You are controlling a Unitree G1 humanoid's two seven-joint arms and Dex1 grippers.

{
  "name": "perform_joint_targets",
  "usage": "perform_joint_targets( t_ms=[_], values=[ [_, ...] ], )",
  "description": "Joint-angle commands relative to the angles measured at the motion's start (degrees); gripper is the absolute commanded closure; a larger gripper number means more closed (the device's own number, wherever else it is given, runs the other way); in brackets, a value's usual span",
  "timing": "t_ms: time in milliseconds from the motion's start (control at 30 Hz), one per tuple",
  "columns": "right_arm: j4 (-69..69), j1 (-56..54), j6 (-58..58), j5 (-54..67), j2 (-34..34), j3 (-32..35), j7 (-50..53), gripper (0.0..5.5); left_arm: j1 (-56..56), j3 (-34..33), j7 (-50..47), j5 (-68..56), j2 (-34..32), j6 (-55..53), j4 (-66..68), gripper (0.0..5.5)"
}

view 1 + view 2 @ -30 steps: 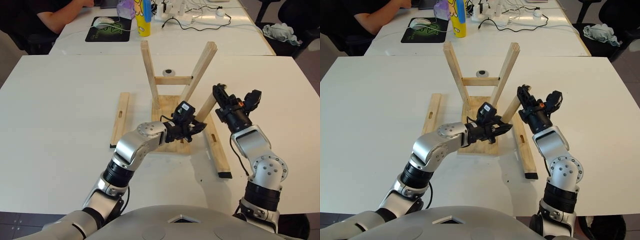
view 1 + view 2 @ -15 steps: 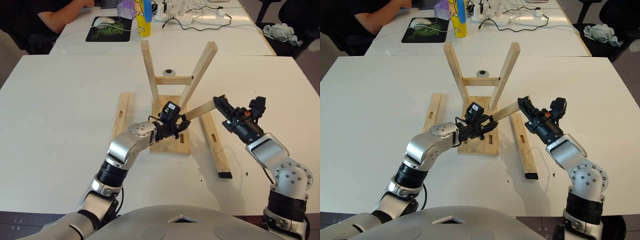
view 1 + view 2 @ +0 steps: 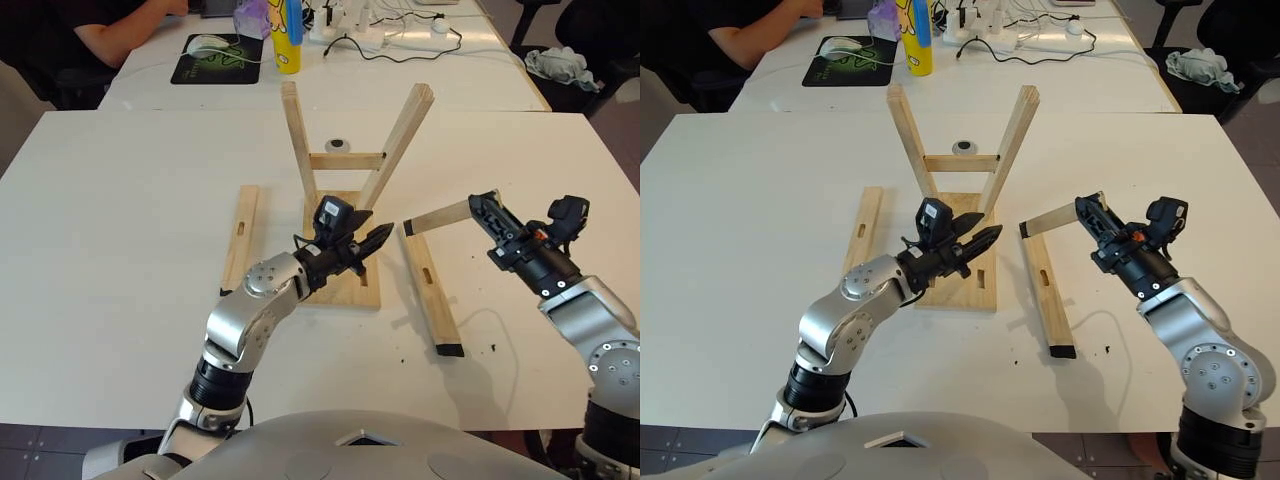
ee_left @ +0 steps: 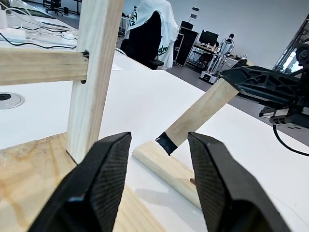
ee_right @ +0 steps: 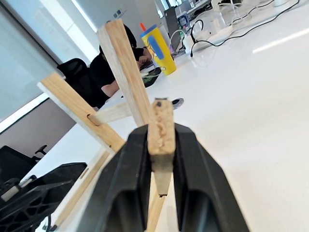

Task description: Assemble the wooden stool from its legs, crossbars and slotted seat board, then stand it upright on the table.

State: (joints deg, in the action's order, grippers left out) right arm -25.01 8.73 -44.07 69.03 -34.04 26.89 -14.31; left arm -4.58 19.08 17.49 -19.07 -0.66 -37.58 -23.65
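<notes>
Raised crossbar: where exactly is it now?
Head views, robot's right: the crossbar is held in the right gripper, black tip above the far end of the slotted bar beside the seat board.

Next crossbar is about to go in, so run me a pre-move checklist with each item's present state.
1. Grip on the crossbar: ok, the right gripper has its jaws shut on it.
2. Crossbar clear of the table: ok, it is lifted.
3. Left gripper free: ok, jaws open and empty, above the seat board.
4. Seat board flat on the table: ok.
5. Standing legs and crossbar upright in the board: ok; how deep they sit, cannot tell.
6. Held crossbar's tip lined up with a slot: not ok, it hangs off the board's right edge.
</notes>
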Motion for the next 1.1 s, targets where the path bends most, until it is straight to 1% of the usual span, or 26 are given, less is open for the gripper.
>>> perform_joint_targets(
  t_ms=[33, 267, 500, 600, 800, 1100],
  values=[
    [0.43, -1.22, -5.33, 4.07, -5.29, 1.46, -1.13, 5.06, 3.51, -0.67, -2.93, 1.65, 0.2, 2.58, -1.51, 3.33],
    [0.77, 0.56, -9.97, 4.18, -11.31, 3.24, -4.49, 5.06, 7.46, -1.39, -6.05, 2.29, 0.82, 5.86, -2.97, 3.33],
    [3.22, 5.75, -8.69, -4.1, -14.32, 2.98, -13.63, 5.06, 8.38, -1.28, -7.45, 2.53, 1.49, 7.78, -2.36, 3.33],
    [5.59, 3.72, -9.01, -6.54, -15.39, 1.65, -15.45, 5.06, 9.43, -1.01, -8.38, 2.88, 1.96, 8.49, -2.62, 3.33],
    [6.38, -0.9, -11.41, -6.08, -13.17, -1.19, -14.18, 5.06, 10.6, -0.26, -9.6, 3.35, 2.76, 9.51, -2.34, 3.33],
    [6.13, -0.82, -12.38, -8.88, -12.3, -2.2, -12.49, 5.06, 10.82, 0.02, -10.56, 3.23, 2.61, 8.66, -3.03, 3.33]
  ],
)
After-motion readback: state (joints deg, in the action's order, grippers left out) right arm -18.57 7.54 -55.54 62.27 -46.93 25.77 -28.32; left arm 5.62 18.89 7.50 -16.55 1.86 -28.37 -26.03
